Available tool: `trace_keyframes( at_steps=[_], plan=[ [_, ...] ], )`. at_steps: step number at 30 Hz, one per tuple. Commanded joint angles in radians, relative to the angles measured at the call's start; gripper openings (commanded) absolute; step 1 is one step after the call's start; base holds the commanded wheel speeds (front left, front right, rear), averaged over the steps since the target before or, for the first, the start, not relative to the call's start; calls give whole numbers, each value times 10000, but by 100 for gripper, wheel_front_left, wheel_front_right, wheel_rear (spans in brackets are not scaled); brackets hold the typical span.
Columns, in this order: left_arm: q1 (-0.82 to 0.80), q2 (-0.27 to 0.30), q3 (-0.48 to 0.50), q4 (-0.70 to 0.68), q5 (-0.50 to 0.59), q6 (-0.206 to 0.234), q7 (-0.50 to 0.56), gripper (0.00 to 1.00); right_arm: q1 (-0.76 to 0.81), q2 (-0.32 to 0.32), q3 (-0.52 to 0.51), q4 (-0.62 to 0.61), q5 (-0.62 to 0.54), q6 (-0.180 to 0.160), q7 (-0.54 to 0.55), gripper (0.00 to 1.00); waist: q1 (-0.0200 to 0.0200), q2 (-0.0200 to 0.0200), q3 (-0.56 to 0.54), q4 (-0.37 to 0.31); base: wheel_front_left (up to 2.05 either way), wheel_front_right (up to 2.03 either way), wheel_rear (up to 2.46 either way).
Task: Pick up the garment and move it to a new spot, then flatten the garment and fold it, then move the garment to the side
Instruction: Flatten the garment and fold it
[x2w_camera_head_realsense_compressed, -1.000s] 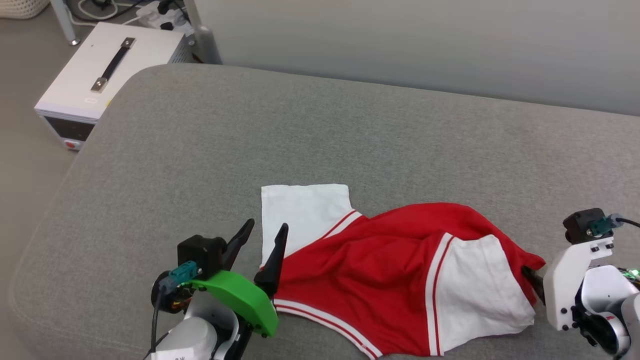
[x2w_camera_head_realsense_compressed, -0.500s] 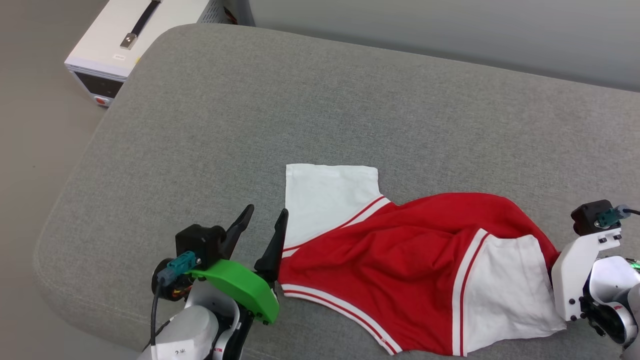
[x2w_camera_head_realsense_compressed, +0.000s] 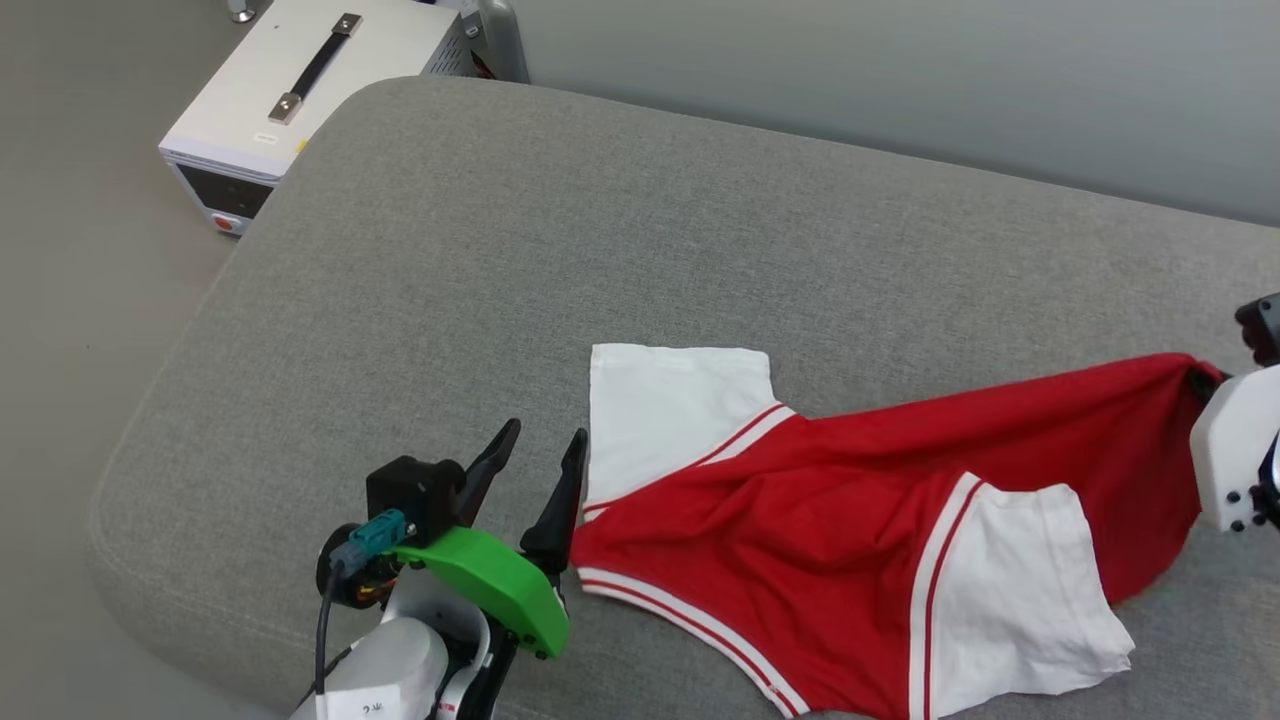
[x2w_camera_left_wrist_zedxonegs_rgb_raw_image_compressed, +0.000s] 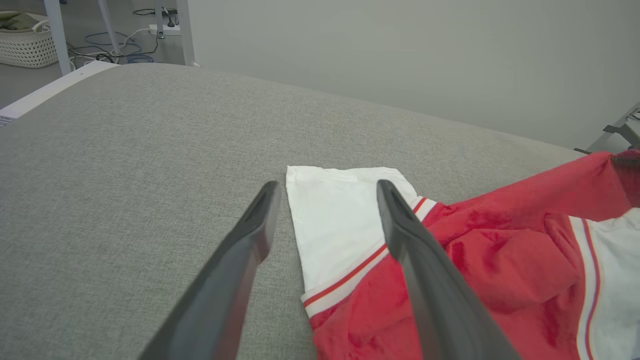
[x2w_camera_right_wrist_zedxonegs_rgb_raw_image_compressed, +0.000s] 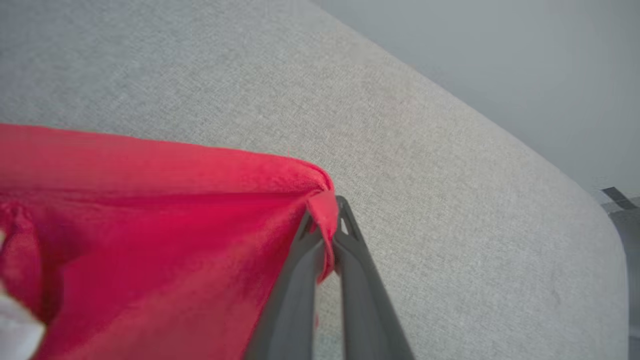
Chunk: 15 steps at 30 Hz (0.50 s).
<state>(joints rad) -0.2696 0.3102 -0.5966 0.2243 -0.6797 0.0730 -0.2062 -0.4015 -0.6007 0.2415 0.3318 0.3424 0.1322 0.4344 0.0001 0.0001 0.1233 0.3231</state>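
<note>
In my left wrist view a woven basket (x2w_camera_left_wrist_zedxonegs_rgb_raw_image_compressed: 25, 47) holds something olive, but I cannot tell what. The garment (x2w_camera_head_realsense_compressed: 850, 520) lies on the grey cushion (x2w_camera_head_realsense_compressed: 600, 220), its long axis running left to right, from white sleeve to red corner. It is red and creased, with striped trim. My right gripper (x2w_camera_right_wrist_zedxonegs_rgb_raw_image_compressed: 327, 220) pinches that corner. My left gripper (x2w_camera_head_realsense_compressed: 547, 432) gapes wide beside the sleeve.

Head camera high, facing down; wrist cameras low, close, facing forward; all share garment (x2w_camera_head_realsense_compressed: 850, 530).
</note>
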Motion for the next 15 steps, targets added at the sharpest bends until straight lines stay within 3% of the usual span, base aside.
trace_keyframes(
  at_steps=[1,15],
  plan=[
    [-169,-72,-34,27,-8,-74,-62,100,-382,-147,76,78,-115,-15,-173,0,-1,-1,-12,111,0,0,0],
    [-579,-511,-80,56,-16,-319,-316,100,-5195,-939,1589,1360,-1371,-15,-1315,0,-1,-1,1235,971,0,0,0]
  ],
)
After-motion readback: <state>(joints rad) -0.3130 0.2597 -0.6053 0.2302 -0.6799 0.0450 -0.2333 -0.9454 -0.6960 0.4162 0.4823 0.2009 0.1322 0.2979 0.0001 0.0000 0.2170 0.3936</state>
